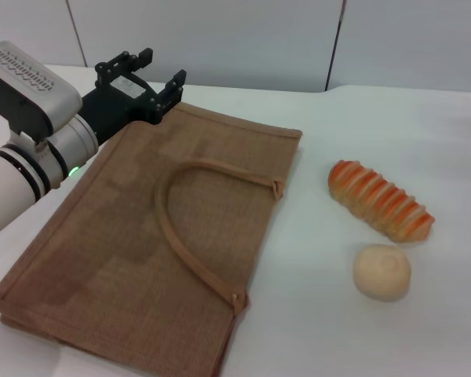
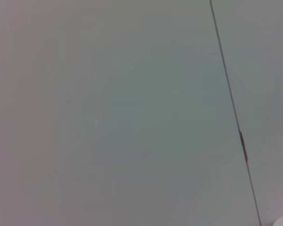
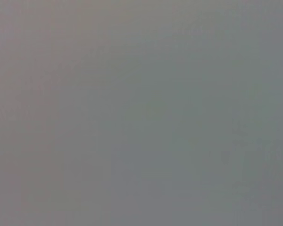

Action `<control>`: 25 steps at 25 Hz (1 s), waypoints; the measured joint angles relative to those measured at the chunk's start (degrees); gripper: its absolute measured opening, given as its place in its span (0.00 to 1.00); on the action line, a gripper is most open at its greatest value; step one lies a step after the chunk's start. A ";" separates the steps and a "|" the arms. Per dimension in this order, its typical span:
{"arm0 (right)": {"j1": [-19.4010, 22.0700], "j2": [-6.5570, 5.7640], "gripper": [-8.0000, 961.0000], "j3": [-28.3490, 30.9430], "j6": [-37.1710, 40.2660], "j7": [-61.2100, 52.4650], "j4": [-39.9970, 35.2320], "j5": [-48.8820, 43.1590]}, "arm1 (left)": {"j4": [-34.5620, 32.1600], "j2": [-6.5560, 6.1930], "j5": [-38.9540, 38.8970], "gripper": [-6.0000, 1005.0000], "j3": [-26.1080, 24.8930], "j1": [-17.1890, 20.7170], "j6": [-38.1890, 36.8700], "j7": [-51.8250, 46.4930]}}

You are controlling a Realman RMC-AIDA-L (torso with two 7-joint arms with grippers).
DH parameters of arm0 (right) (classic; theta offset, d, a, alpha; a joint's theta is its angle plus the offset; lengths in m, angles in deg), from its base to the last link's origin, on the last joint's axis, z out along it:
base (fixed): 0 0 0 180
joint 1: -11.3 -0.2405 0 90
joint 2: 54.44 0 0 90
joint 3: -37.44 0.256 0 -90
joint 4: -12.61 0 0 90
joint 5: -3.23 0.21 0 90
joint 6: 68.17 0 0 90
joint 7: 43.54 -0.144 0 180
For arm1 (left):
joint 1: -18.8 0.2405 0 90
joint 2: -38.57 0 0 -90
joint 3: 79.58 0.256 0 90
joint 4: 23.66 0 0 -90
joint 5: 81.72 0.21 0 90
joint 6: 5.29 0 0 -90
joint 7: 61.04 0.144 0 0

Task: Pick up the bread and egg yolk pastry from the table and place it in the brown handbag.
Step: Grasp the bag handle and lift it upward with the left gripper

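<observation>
We see the open left gripper [image 1: 153, 71] above the flat handbag [image 1: 118, 259]; bread [image 1: 381, 200] and pastry [image 1: 382, 272] may not slip inside

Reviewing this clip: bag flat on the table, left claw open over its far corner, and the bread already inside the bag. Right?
Not quite. The bread is not inside the brown handbag; the head view shows it on the table beside the egg yolk pastry. The rest holds: the bag lies flat, left claw open over its far corner.
</observation>
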 joint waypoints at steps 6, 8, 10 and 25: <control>0.00 0.00 0.90 0.07 -0.03 0.00 0.00 0.00 | -0.10 0.03 0.00 0.61 -0.01 0.00 0.00 -0.02; 0.00 0.00 0.90 0.07 -0.03 0.00 0.00 0.00 | -0.14 0.03 0.00 0.61 0.00 -0.01 0.00 -0.01; 0.00 0.00 0.90 0.07 -0.03 0.00 0.00 0.00 | -0.16 0.03 0.00 0.61 -0.01 -0.01 0.00 -0.01; 0.01 0.00 0.90 0.07 -0.04 0.00 0.00 0.00 | -0.39 -0.03 0.44 0.61 0.63 -0.10 -0.77 -2.75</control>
